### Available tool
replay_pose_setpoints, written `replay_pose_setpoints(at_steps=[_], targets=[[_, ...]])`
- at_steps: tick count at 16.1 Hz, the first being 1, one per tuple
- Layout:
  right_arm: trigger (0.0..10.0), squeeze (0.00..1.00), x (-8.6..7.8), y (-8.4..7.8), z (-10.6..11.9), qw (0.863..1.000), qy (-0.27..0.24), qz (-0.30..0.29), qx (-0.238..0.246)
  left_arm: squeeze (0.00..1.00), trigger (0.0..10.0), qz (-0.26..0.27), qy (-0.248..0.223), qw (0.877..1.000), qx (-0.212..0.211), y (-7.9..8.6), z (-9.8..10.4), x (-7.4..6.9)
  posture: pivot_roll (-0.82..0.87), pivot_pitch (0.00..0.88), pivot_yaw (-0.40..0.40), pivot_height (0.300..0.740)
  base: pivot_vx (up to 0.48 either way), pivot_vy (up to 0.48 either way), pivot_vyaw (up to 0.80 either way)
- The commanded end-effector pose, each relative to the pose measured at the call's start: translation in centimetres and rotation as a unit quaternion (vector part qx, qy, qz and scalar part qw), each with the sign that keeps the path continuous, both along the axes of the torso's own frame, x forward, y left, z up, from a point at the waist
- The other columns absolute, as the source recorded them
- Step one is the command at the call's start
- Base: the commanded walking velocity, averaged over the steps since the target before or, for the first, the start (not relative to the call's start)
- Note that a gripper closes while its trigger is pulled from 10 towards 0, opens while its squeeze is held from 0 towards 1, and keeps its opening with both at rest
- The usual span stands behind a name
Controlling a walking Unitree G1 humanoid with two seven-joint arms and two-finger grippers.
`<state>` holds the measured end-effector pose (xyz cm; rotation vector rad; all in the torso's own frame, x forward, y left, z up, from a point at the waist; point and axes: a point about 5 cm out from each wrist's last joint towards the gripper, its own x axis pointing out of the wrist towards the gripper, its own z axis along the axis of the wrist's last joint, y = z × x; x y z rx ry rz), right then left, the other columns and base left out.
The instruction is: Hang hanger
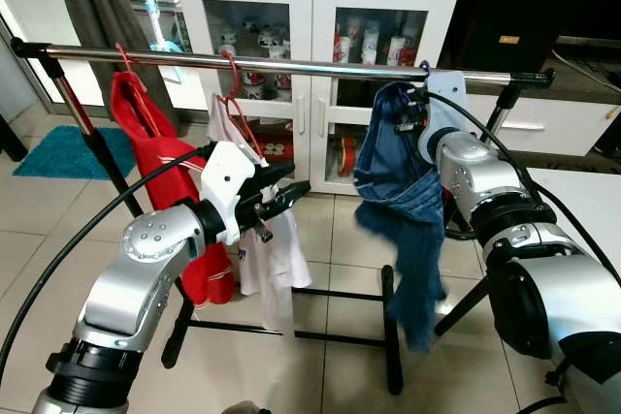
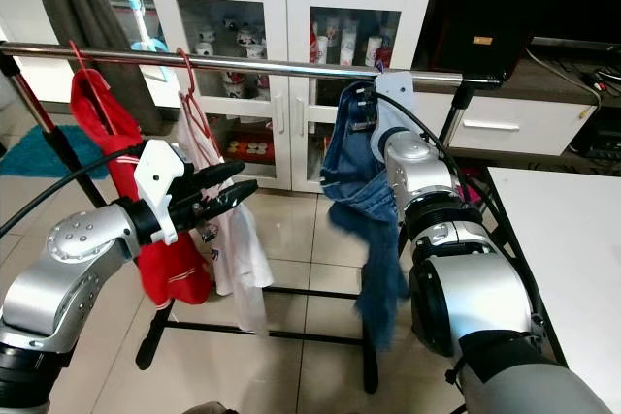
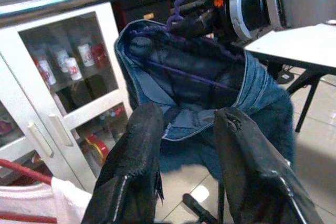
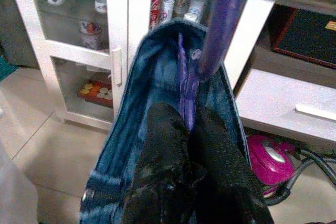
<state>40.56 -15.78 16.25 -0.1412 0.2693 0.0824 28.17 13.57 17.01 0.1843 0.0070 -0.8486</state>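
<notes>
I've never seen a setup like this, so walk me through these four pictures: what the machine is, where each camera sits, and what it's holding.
This is a humanoid robot with two silver arms, each ending in a hand of two black fingers. The two wide pictures come from cameras in its head, looking down at a clothes rail. The other two come from cameras on its wrists, looking along the fingers.

On the rail hang a red garment, a white garment and jeans on a purple hanger.

The right hand is up at the rail, shut on the hanger inside the jeans' waistband. The left hand is open, holds nothing, and points toward the jeans. Behind stands a white cabinet.
</notes>
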Motion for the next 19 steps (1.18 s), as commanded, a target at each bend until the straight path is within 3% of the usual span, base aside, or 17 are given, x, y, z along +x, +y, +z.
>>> replay_pose_setpoints(at_steps=[1,2,6,9,13,15,17,19], targets=[[10.0,0.0,-0.4,-0.2,-1.3,0.999,0.033,0.002,-0.002,0.0,10.0,0.002,-0.011,1.0,0.002,0.1,0.5,0.1,-0.05,0.0,0.032,0.74,0.0,0.0,0.0],[10.0,1.0,-0.3,-0.6,-0.8,1.0,0.007,-0.006,0.009,0.0,10.0,0.015,-0.011,1.0,0.004,0.4,0.4,0.3,-0.05,0.0,0.03,0.74,0.0,0.0,0.0],[10.0,1.0,-0.2,-0.7,0.7,0.996,-0.057,0.049,0.048,0.0,10.0,0.052,-0.014,0.999,0.002,0.9,0.1,0.5,-0.04,0.0,0.026,0.74,0.0,0.0,0.0],[10.0,1.0,-1.3,-1.0,1.4,0.989,-0.106,0.086,0.059,0.0,10.0,0.104,-0.014,0.994,-0.015,1.8,-0.2,1.1,-0.06,0.0,0.038,0.74,0.0,0.0,0.0],[10.0,1.0,-4.0,-1.1,2.2,0.978,-0.153,0.131,0.051,0.0,10.0,0.149,-0.01,0.988,-0.03,1.9,-0.7,1.4,-0.08,0.0,0.044,0.74,0.0,0.0,0.0],[10.0,1.0,-6.2,-0.8,2.5,0.972,-0.167,0.153,0.06,0.0,10.0,0.16,-0.012,0.986,-0.037,1.8,-0.9,1.2,-0.09,0.0,0.04,0.74,0.0,0.0,0.0],[10.0,1.0,-8.0,-0.4,2.5,0.969,-0.178,0.148,0.084,0.0,10.0,0.163,-0.011,0.986,-0.041,1.7,-1.0,1.0,-0.09,0.0,0.036,0.74,0.0,0.0,0.0],[10.0,1.0,-10.1,0.4,1.8,0.966,-0.181,0.119,0.139,0.0,10.0,0.171,-0.007,0.984,-0.044,1.8,-1.2,0.7,-0.1,0.0,0.037,0.74,0.0,0.268,0.0]])
